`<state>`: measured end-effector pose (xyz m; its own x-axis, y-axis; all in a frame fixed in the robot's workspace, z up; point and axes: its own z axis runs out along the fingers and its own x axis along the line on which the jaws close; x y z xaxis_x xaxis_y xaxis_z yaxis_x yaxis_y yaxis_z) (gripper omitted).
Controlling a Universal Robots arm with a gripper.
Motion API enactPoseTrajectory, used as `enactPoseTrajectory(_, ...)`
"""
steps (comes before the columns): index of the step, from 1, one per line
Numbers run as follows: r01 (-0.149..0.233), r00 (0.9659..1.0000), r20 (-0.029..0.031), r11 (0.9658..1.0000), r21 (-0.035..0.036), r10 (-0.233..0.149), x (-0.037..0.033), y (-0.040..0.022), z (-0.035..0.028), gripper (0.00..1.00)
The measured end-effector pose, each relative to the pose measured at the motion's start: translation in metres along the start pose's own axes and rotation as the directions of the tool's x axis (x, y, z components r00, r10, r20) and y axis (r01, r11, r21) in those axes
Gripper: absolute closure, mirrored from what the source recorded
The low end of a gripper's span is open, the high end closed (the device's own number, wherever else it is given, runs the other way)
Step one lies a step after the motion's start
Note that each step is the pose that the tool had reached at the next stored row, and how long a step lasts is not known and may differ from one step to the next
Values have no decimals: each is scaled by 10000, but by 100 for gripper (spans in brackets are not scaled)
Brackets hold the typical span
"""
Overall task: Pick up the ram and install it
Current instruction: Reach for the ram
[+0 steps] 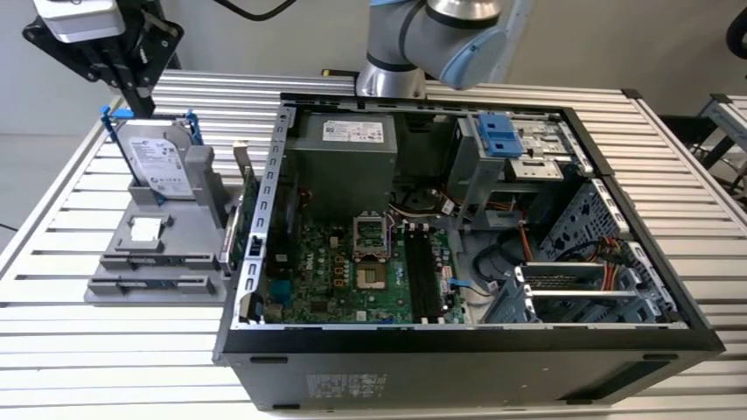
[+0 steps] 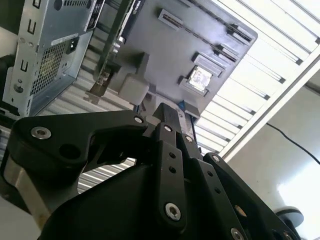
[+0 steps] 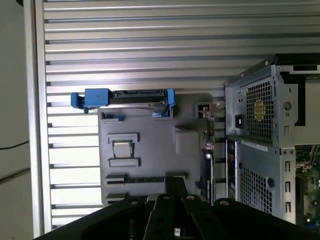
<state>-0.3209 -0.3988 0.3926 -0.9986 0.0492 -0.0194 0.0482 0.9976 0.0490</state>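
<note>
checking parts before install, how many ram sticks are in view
2: the ram sticks stand on edge in the grey holder, beside the computer case. Others may be hidden.

Here's the table [image 1: 117, 350], silvery ribbed slats running right across the exterior view, the ridges catching a bright, even light. Behind it, along the top of the frame, there's a plain pale wall [image 1: 607, 44]. Down the left edge, grey floor [image 1: 24, 179] shows past the table's rim. At the upper right sits the corner of a second slatted table [image 1: 723, 118]. In the first wrist view, a thin black cable [image 3: 12, 146] lies on the pale floor beside the table's edge.
</note>
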Motion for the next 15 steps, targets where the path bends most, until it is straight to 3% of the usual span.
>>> enactPoseTrajectory(9, 0, 10000, 0, 10000, 0, 0, 209, -10, -4, 100)
enactPoseTrajectory(15, 134, 9999, -7, 9999, -2, -134, 287, -13, -6, 100)
